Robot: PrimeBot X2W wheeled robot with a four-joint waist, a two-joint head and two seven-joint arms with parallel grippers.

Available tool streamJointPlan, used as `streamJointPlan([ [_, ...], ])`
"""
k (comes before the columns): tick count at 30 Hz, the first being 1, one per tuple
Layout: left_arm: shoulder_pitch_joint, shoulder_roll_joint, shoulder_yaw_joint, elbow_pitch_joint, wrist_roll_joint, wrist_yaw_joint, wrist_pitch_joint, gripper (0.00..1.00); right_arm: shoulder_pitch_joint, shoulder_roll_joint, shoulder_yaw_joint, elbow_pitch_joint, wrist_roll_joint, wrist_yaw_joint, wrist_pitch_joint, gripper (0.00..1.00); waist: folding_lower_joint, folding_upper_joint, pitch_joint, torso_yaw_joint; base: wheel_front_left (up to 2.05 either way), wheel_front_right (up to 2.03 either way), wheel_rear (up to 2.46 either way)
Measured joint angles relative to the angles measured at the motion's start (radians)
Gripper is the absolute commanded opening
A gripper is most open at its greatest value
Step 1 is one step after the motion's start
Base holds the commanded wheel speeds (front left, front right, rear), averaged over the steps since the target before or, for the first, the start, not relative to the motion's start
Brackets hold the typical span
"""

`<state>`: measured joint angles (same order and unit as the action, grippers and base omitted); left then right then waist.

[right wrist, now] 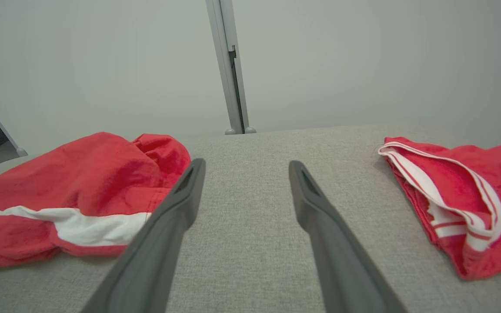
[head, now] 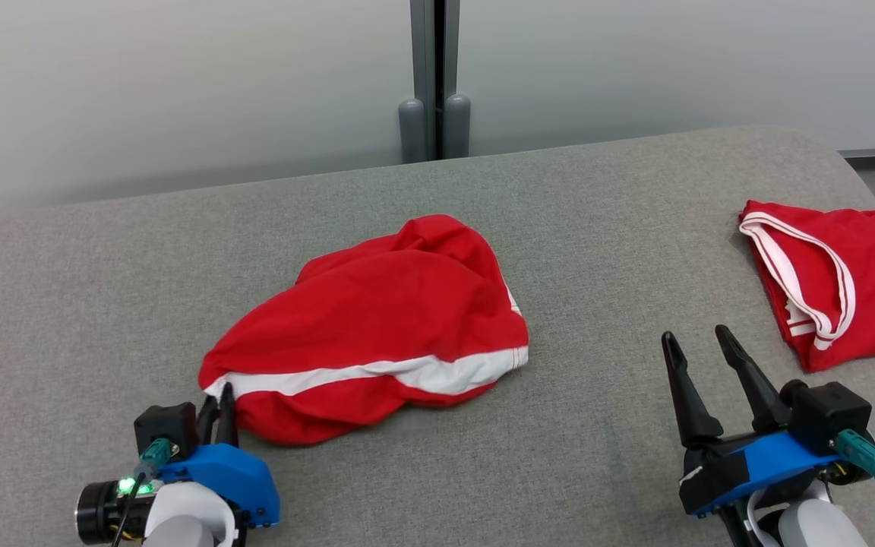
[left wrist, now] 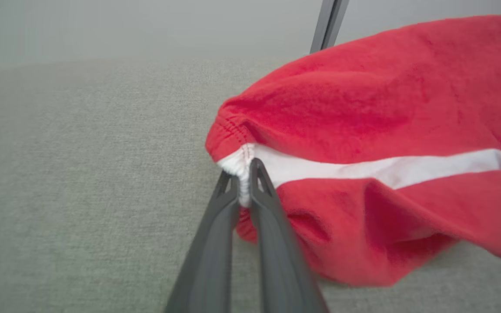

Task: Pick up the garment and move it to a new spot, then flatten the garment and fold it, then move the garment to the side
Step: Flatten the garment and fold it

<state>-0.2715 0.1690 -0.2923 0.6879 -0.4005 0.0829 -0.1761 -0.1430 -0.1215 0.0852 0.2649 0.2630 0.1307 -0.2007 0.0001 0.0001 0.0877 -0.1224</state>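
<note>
The left gripper (left wrist: 244, 174) has its two dark fingers pressed nearly together, pinching a puckered bit of the white band (left wrist: 381, 169) at the near left corner of the garment (head: 377, 311). In the left wrist view the white hem bunches up between the fingertips, with red cloth just above and below the pinch. The cloth at that corner lies low on the surface; whether it is lifted at all I cannot tell.

The right gripper (head: 697, 338) stands wide open with nothing between its fingers (the grey covering shows plainly in the gap). It sits at the near right, apart from both pieces of clothing, fingers pointing toward the far side.

The garment is a crumpled red heap with one white band running across its near side. It rests around the middle of the grey fabric surface (head: 597, 228), a little to the left, humped up in the middle and folded over itself at the far end. Its right end reaches toward the centre, well short of the right gripper.

At the far right lies a red jersey (head: 848, 289) with white trim and dark-edged white lettering, flat on the same surface and partly cut off by the edge of the head view. Beyond the far edge rises a pale wall with a grey post (head: 434, 76).
</note>
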Motion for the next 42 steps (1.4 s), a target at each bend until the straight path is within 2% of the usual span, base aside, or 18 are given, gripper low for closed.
streamJointPlan([
  [1,-0.004,0.002,0.002,0.014,0.005,0.010,-0.010,0.60,-0.003,0.000,0.001,0.001,0.000,0.000,0.000,1.00,0.0000,0.0000,0.001,0.000,0.00,0.00,0.00],
  [2,-0.006,0.002,0.004,0.027,0.005,0.016,-0.015,0.98,-0.006,0.000,0.002,0.002,0.000,0.000,0.000,1.00,0.0000,0.0000,0.002,0.000,0.00,0.00,0.00],
  [4,-0.007,-0.004,0.006,0.050,0.002,0.015,-0.025,1.00,-0.008,0.000,0.003,0.002,0.000,0.000,-0.003,1.00,0.0000,0.0000,0.002,0.000,0.00,0.00,0.00],
  [11,-0.008,-0.017,0.018,0.043,-0.027,-0.045,-0.071,1.00,-0.003,-0.003,-0.014,0.003,0.001,0.000,-0.003,1.00,0.0000,0.0000,-0.008,0.019,0.00,0.00,0.00],
  [15,0.023,-0.017,0.037,-0.029,-0.034,-0.076,-0.083,1.00,0.008,-0.005,-0.028,-0.003,0.000,0.000,-0.002,1.00,0.0000,0.0000,-0.018,0.039,0.00,0.00,0.00],
  [22,0.125,-0.002,0.125,-0.238,0.011,-0.090,-0.086,1.00,0.028,0.001,-0.037,-0.018,-0.007,0.000,0.006,1.00,-0.0001,0.0000,-0.041,0.074,0.00,0.00,0.00],
  [29,0.186,0.003,0.185,-0.323,0.064,-0.114,-0.085,1.00,0.049,0.004,-0.036,-0.021,-0.008,0.000,0.011,1.00,0.0000,0.0000,-0.066,0.097,0.00,0.00,0.00],
  [33,0.204,0.002,0.201,-0.331,0.084,-0.121,-0.086,1.00,0.056,0.006,-0.027,-0.017,-0.007,0.000,0.015,1.00,0.0000,0.0000,-0.077,0.102,0.00,0.00,0.00],
  [42,0.183,0.010,0.170,-0.209,0.083,-0.165,-0.078,1.00,0.043,0.021,0.040,0.015,-0.004,0.000,0.042,1.00,0.0000,0.0000,-0.069,0.091,0.00,0.00,0.00],
])
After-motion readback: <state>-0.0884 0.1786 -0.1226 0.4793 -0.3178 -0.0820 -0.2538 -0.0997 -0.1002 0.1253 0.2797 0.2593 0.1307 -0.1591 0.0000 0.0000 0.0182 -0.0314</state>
